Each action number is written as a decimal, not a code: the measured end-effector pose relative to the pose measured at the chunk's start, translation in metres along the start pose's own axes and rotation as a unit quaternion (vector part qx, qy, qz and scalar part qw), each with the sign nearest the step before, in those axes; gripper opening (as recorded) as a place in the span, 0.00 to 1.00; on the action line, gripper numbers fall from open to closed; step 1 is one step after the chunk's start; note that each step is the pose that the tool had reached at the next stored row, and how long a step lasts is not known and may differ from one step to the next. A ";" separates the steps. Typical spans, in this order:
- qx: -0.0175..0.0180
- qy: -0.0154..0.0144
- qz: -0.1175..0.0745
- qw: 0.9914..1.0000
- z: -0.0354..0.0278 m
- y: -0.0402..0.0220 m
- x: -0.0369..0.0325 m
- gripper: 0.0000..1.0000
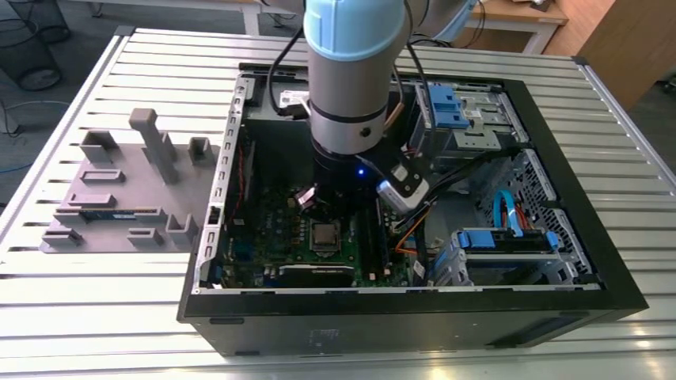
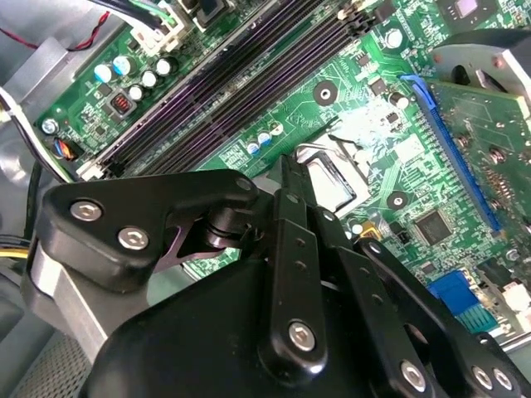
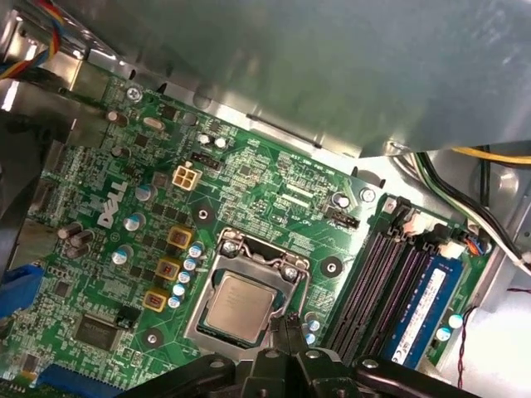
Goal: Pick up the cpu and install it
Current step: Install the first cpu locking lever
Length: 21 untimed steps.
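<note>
silver cpu (image 3: 240, 306) in socket frame (image 3: 249, 290)

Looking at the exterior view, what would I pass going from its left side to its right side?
Grey tray with upright posts → side wall of the open computer case → green motherboard with the cpu in its socket, under the robot arm → blue drive brackets → case's far wall.

The arm (image 1: 354, 71) stands upright, wrist pointing straight down. Below it, the black tool (image 3: 288, 327) has its slim fingers (image 2: 292, 195) pressed together at the tips, holding nothing.
</note>
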State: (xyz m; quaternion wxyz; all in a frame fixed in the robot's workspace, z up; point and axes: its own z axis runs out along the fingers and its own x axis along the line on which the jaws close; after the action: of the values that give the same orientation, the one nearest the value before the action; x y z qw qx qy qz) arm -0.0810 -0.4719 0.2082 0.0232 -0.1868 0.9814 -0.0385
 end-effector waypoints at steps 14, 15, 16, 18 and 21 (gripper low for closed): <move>0.001 0.001 0.012 1.000 0.0088 -0.0035 -0.0028 0.11; 0.001 0.001 0.012 1.000 0.0094 -0.0041 -0.0026 0.11; 0.001 0.001 0.012 1.000 0.0100 -0.0046 -0.0023 0.11; 0.001 0.001 0.013 1.000 0.0113 -0.0055 -0.0018 0.11; 0.001 0.001 0.013 1.000 0.0130 -0.0071 -0.0012 0.11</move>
State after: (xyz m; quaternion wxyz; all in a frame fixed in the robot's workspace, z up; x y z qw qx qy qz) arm -0.0765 -0.4789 0.1959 0.0226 -0.1738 0.9837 -0.0391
